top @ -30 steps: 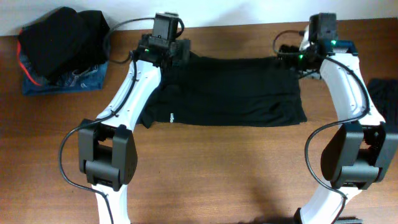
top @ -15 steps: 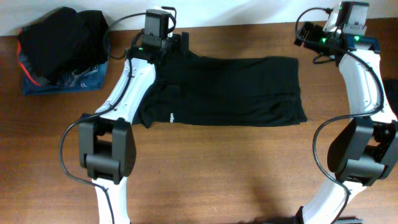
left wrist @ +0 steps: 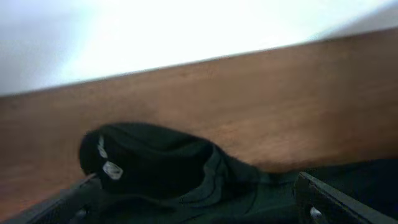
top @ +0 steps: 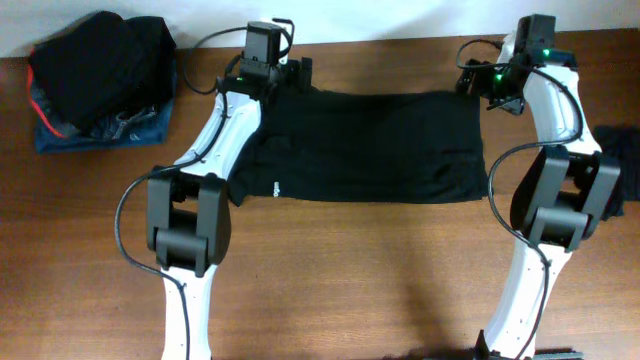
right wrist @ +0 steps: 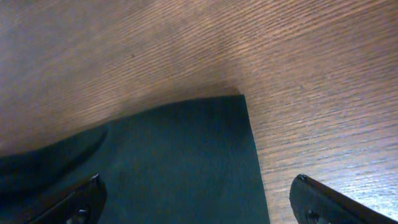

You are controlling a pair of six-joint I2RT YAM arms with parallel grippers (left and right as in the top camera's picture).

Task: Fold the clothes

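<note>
The left tool (top: 288, 74) stands with its jaws spread wide and nothing between them, at the 11 o'clock corner of the black T-shirt (top: 370, 145). The right tool (top: 484, 86) is spread just as wide and also empty, at the shirt's 1 o'clock corner. The shirt lies on the brown wooden counter (top: 350, 270) toward its 12 o'clock edge, laid out as a broad, roughly rectangular dark shape with its long side running from 9 to 3 o'clock. Its right part is fairly flat, and its left part is rumpled under the left arm. A small white logo (top: 275, 186) shows near the shirt's 7 o'clock corner. In the left wrist view, which is blurred, the left tool (left wrist: 199, 208) has its two fingertips far apart at the bottom of the picture, with a raised hump of the T-shirt (left wrist: 155, 162) ahead of them bearing small white marks. In the right wrist view the right tool (right wrist: 198, 202) frames a flat, square corner of the T-shirt (right wrist: 180, 155) lying on the wood grain; whether the fingertips touch the cloth cannot be told. At 10 o'clock on the counter sits a pile of clothes (top: 95, 70), dark cloth heaped over blue denim.
</note>
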